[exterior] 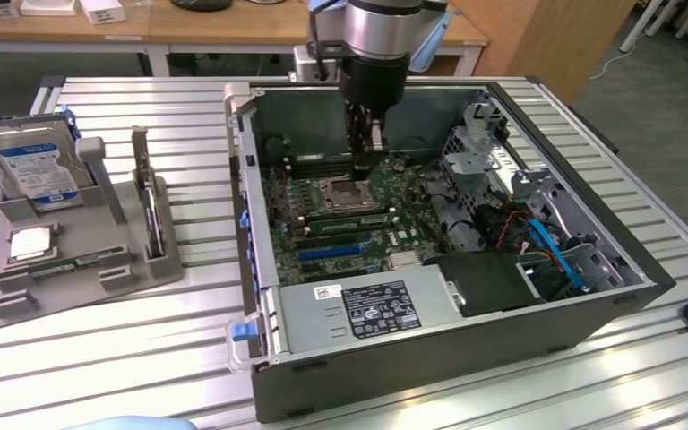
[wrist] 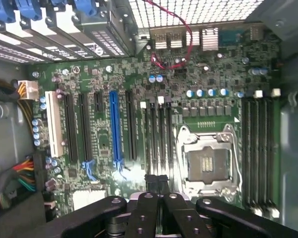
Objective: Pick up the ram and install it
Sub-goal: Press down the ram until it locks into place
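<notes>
The ram (exterior: pixel 75 262), a narrow green stick, lies in a slot of the grey holder (exterior: pixel 33 300) at the exterior view's left, far from the arm. My gripper (exterior: pixel 365 168) hangs inside the open computer case (exterior: pixel 464 358), just above the motherboard (exterior: pixel 332 237) beside the CPU socket (exterior: pixel 347 193). In the wrist view the gripper (wrist: pixel 156 179) has its fingers pressed together, and I see nothing between them. They sit at the end of the black memory slots (wrist: pixel 157 134) next to the CPU socket (wrist: pixel 207 161).
A hard drive (exterior: pixel 31 166) with a blue-white label stands upright in the holder, and a square silver chip (exterior: pixel 31 242) lies below it. Inside the case are a power supply (exterior: pixel 368 313), blue cables (exterior: pixel 547 246) and a drive cage (exterior: pixel 487 134). The slatted table (exterior: pixel 129 358) surrounds it.
</notes>
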You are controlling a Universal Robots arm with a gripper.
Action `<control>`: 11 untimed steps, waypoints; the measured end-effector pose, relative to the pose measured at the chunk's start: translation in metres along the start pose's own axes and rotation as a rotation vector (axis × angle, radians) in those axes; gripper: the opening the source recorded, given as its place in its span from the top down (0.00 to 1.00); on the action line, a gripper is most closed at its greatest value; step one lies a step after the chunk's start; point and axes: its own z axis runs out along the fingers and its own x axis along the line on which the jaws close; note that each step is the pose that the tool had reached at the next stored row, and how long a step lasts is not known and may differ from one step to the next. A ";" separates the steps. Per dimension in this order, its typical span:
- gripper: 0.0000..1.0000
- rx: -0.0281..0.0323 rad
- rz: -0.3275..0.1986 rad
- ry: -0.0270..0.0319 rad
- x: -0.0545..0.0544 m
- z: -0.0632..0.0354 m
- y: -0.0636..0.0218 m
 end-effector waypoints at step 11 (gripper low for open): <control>0.90 -0.0103 0.000 -0.0226 0.001 -0.0145 -0.0091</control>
